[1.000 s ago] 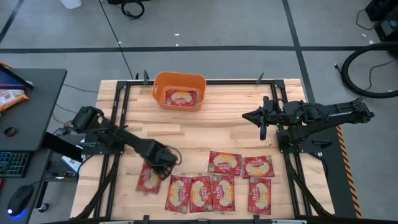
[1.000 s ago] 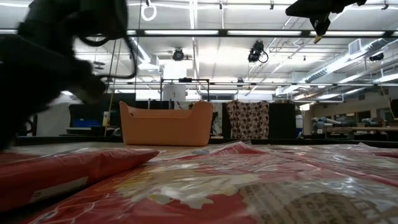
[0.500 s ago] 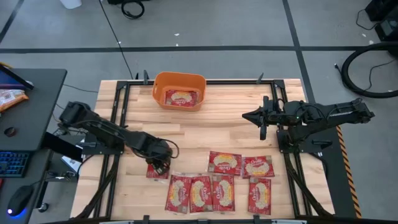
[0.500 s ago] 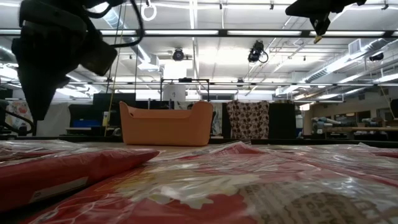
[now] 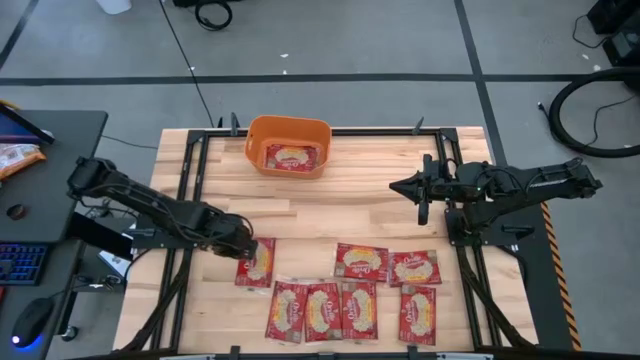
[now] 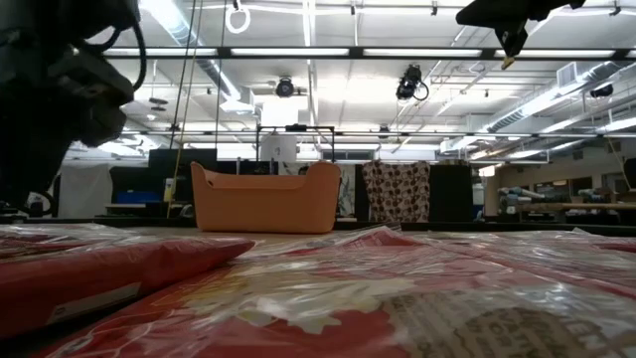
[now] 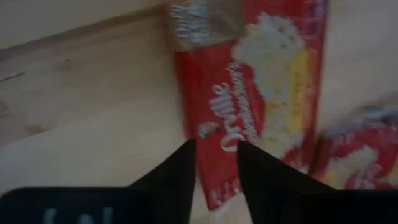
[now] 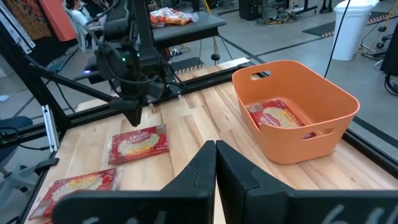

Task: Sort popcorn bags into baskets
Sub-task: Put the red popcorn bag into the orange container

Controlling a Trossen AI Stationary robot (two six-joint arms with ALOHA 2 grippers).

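Left tool over a loose popcorn bag, orange basket far across the counter.

The left tool (image 7: 214,152) hangs low over one red bag (image 5: 259,263), its fingers only narrowly apart and holding nothing; the right tool (image 5: 421,188) waits apart, fingers together. The bag looks light, thin and slippery, so I think a short edge is the best place to pinch. Six more bags (image 5: 343,306) lie close beside it; open wooden counter (image 5: 350,205) leads to the basket (image 5: 288,127), which holds one bag.
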